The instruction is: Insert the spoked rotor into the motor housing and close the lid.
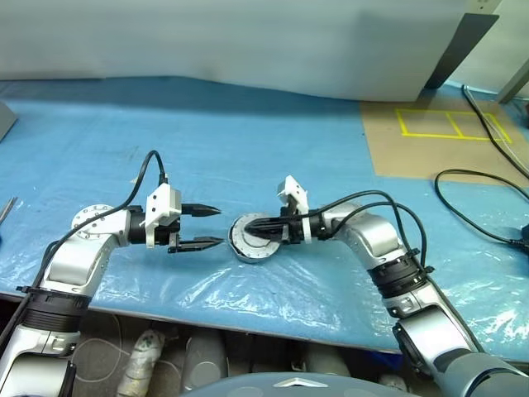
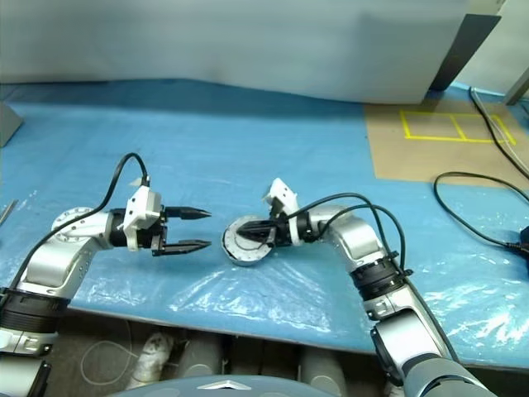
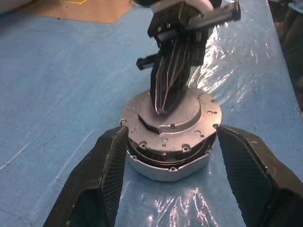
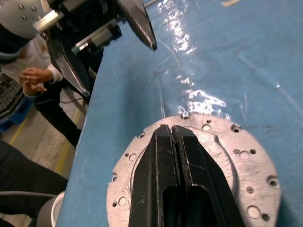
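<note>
Left wrist view, right claw (image 3: 161, 106) pressed together, tips on the lid (image 3: 171, 124) of the motor housing (image 3: 165, 163), left claw (image 1: 207, 227) spread just beside it, blue table (image 1: 248, 141).

Blue plastic-covered table (image 1: 248, 141); brown board (image 1: 438, 141) with yellow tape; black cables (image 1: 475, 215); pale wall (image 1: 248, 41).

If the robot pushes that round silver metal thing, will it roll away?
Probably not: the motor housing lies flat on the blue sheet, so it would likely slide. It looks like stiff, solid metal, probably heavy for its size.
</note>
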`<state>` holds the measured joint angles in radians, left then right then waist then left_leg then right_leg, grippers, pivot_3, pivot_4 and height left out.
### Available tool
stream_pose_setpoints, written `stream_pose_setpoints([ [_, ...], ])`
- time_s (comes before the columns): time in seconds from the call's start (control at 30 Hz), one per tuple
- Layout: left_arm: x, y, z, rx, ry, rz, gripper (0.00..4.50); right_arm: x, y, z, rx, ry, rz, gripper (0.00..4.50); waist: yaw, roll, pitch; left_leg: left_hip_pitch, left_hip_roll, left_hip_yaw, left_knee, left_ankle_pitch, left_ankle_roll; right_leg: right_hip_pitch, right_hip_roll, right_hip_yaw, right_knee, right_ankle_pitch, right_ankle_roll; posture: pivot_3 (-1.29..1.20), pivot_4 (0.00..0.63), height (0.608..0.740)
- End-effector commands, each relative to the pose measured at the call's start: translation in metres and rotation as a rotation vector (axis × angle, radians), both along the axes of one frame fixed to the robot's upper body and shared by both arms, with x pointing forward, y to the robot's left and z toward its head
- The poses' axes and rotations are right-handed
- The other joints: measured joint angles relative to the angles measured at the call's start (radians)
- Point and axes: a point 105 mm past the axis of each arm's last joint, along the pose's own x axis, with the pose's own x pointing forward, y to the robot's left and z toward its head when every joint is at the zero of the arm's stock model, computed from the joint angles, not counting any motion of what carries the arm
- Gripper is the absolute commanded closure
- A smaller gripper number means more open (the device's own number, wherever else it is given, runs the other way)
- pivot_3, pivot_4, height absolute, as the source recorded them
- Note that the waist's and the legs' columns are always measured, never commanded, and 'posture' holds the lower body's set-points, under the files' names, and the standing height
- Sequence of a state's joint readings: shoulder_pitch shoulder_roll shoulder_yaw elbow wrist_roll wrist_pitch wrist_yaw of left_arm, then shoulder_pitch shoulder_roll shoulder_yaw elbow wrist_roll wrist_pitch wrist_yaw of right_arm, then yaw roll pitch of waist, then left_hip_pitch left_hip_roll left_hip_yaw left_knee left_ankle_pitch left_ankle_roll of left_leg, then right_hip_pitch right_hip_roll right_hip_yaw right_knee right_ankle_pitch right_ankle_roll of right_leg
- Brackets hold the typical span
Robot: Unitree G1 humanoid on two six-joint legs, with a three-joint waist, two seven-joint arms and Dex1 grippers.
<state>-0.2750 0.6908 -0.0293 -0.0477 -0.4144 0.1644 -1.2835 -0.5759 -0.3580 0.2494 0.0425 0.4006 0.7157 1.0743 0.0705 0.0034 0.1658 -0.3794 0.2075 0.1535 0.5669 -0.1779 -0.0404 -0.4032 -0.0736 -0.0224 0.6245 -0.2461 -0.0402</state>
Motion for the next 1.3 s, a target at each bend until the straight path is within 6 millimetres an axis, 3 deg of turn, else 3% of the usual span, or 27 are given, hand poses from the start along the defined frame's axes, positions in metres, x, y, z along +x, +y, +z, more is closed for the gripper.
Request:
stream_pose_setpoints([
  [0.03,0.003,-0.002,0.011,-0.004,-0.042,-0.01,1.35,-0.004,0.003,0.036,0.04,-0.145,0.031,4.1,0.0,0.0,0.0,-0.001,0.0,0.0,0.0,0.0,0.0,-0.001,0.0,0.0,0.0,0.0,0.0,0.0,0.15,0.74],
  [0.1,0.004,-0.003,0.011,-0.006,-0.042,-0.01,1.35,-0.006,0.001,0.03,-0.011,-0.186,0.04,3.65,0.0,0.0,0.0,0.0,0.0,0.0,-0.001,0.0,0.0,-0.001,0.0,0.0,0.0,0.0,0.0,0.0,0.15,0.74],
  [0.27,0.004,-0.004,0.011,-0.011,-0.038,-0.016,1.35,-0.017,0.001,0.018,-0.05,-0.189,0.093,1.91,0.0,0.0,0.0,-0.001,0.0,0.0,-0.002,0.0,0.0,-0.001,0.0,-0.001,-0.001,0.0,0.0,0.0,0.15,0.74],
  [0.47,0.004,-0.006,0.011,-0.01,-0.036,-0.02,1.35,-0.01,-0.005,-0.003,-0.138,-0.221,0.07,0.02,-0.001,0.0,0.0,-0.001,0.0,0.0,-0.001,0.0,0.0,-0.001,0.0,0.0,-0.001,0.0,0.0,0.0,0.15,0.74],
  [0.9,0.003,-0.005,0.01,-0.007,-0.036,-0.014,1.35,-0.007,-0.005,-0.036,-0.254,-0.266,0.08,0.02,-0.002,0.0,0.0,0.0,0.0,0.0,-0.001,0.0,0.0,-0.001,0.0,0.0,0.0,0.0,0.0,0.0,0.15,0.74],
  [1.0,0.003,-0.005,0.01,-0.007,-0.035,-0.013,1.35,-0.009,-0.004,-0.038,-0.257,-0.279,0.095,0.59,-0.002,0.0,0.0,0.0,0.0,0.0,0.0,0.0,0.0,0.0,0.0,0.0,0.0,0.0,0.0,0.0,0.15,0.74],
  [1.1,0.003,-0.005,0.01,-0.006,-0.035,-0.011,1.35,-0.01,-0.005,-0.039,-0.261,-0.283,0.104,1.53,-0.002,0.0,0.0,0.0,0.0,0.0,0.0,0.0,0.0,0.0,0.0,0.0,0.0,0.0,0.0,0.0,0.15,0.74],
  [1.3,0.003,-0.004,0.01,-0.007,-0.035,-0.009,1.35,-0.009,-0.001,-0.028,-0.239,-0.295,0.106,1.53,-0.002,0.0,0.0,0.0,0.0,0.0,0.0,0.0,0.0,0.0,0.0,0.0,0.0,0.0,0.0,0.0,0.15,0.74],
])
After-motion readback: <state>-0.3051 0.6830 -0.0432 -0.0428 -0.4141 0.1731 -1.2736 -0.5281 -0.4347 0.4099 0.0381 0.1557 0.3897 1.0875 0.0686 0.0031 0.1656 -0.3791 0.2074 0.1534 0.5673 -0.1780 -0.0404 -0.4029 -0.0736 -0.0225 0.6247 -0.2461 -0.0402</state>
